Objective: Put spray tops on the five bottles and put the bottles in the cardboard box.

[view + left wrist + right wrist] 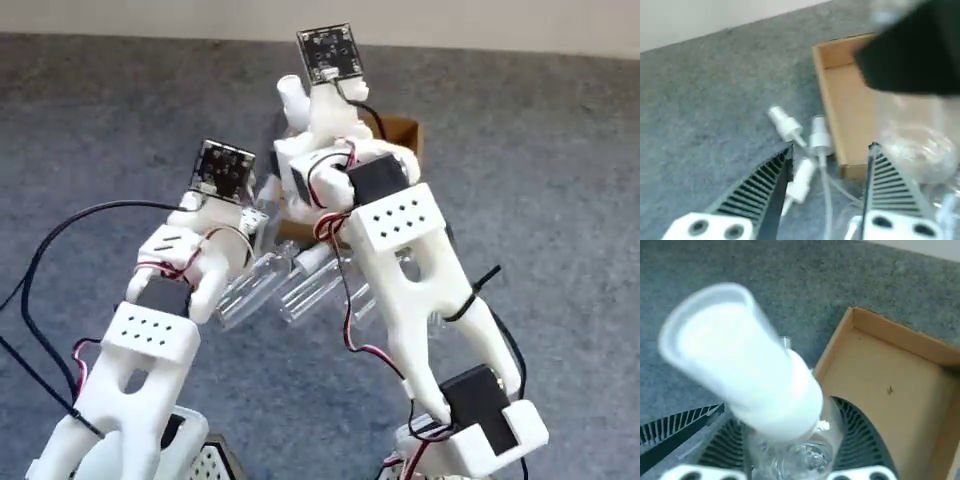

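- Checking your right wrist view: right gripper (785, 445) pinches a clear plastic bottle with white spray top (745, 365), long axis towards the camera, top uppermost, beside the brown cardboard box (890, 385).
- Your left wrist view adds loose white spray tops (787, 125) lying below the left gripper (830, 147), whose fingers are spread.
- The high view shows clear uncapped bottles (245, 290) lying flat, necks towards the box.

I saw the grey tabletop (560, 200) carrying the cardboard box (827, 100) toward its far edge, with loose spray tops (785, 124) beside it and bottles (245, 290) lying nearer.

surface: grey carpet (110, 130) (mottled) | far edge: pale wall (150, 14) | light: even
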